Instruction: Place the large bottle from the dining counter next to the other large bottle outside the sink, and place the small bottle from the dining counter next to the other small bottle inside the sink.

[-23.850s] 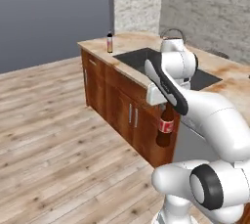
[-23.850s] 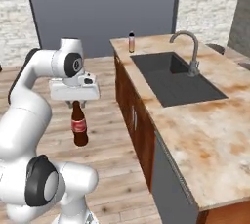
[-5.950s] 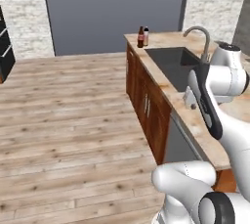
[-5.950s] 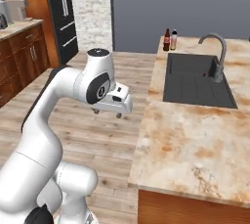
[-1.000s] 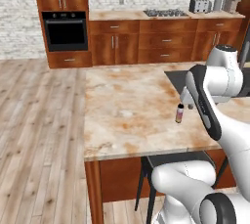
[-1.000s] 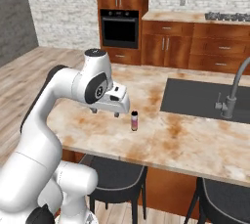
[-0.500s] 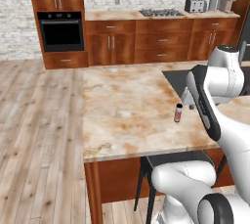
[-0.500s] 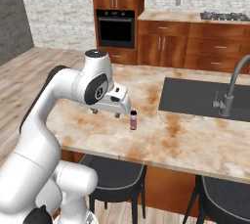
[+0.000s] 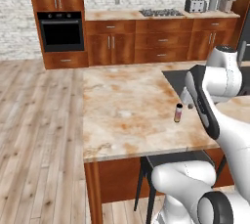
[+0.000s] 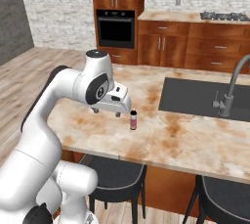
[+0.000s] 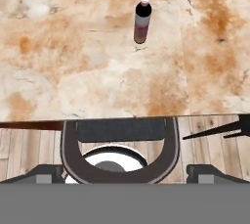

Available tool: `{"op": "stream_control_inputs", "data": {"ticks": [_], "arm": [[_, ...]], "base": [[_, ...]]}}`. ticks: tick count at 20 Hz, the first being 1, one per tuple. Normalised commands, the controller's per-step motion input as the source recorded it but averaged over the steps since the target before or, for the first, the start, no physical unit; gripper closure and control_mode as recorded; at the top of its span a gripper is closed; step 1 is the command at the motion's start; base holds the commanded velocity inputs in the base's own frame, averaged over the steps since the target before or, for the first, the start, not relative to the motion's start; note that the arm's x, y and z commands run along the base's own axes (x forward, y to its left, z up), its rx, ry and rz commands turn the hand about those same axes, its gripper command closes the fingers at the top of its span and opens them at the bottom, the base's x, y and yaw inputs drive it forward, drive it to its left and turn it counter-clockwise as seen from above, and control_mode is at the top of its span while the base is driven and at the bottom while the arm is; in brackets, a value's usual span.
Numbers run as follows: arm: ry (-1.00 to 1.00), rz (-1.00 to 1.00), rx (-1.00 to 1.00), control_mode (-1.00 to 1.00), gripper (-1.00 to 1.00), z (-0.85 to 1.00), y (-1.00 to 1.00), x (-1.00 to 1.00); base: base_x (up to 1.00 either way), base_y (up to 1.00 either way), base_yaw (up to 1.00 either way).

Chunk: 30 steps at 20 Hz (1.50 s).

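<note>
The small bottle (image 9: 178, 113) (image 10: 133, 120) (image 11: 142, 21), tiny, pale pink with a dark cap, stands upright on the marbled dining counter (image 9: 122, 110) (image 10: 185, 142) near its front edge. My gripper (image 9: 188, 102) (image 10: 106, 113) hangs open just beside the bottle, a little above the stone, with nothing between its fingers. In the hand view the bottle is ahead of the fingertips (image 11: 49, 173), well apart from them. The dark sink (image 9: 177, 76) (image 10: 195, 98) with its curved faucet (image 10: 228, 93) is set into the same counter beyond the bottle. Both large bottles and the other small bottle are out of view.
Black stools (image 10: 114, 171) (image 9: 166, 162) (image 11: 119, 142) stand under the counter's near edge. Across the wood floor (image 9: 39, 120), a wall of red-brown cabinets holds an oven (image 9: 61, 32), with a stove top and toaster (image 9: 195, 5) on it.
The background has not shifted, so the base has not moved. The arm keeps its pose, the gripper stays open, and the small bottle stands where it was.
</note>
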Motion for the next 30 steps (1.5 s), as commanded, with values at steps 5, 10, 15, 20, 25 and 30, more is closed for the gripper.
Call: {"op": "stream_control_inputs", "data": {"ticks": [5,10,15,20,25,30], "arm": [[0.0,0.0,0.0,-1.0,-1.0,0.0,0.0,0.89],[0.0,0.0,0.0,-1.0,-1.0,-0.06,0.0,0.58],[0.0,0.0,0.0,-1.0,-1.0,-0.2,-0.23,0.7],[0.02,0.0,0.0,-1.0,-1.0,0.04,-0.39,0.45],[0.0,0.0,0.0,-1.0,-1.0,-0.05,-0.3,0.18],[0.0,0.0,0.0,-1.0,-1.0,-0.46,0.0,0.31]], "base": [[0.0,0.0,0.0],[0.0,0.0,0.0],[0.0,0.0,0.0],[0.0,0.0,0.0],[0.0,0.0,0.0],[0.0,0.0,0.0]]}}
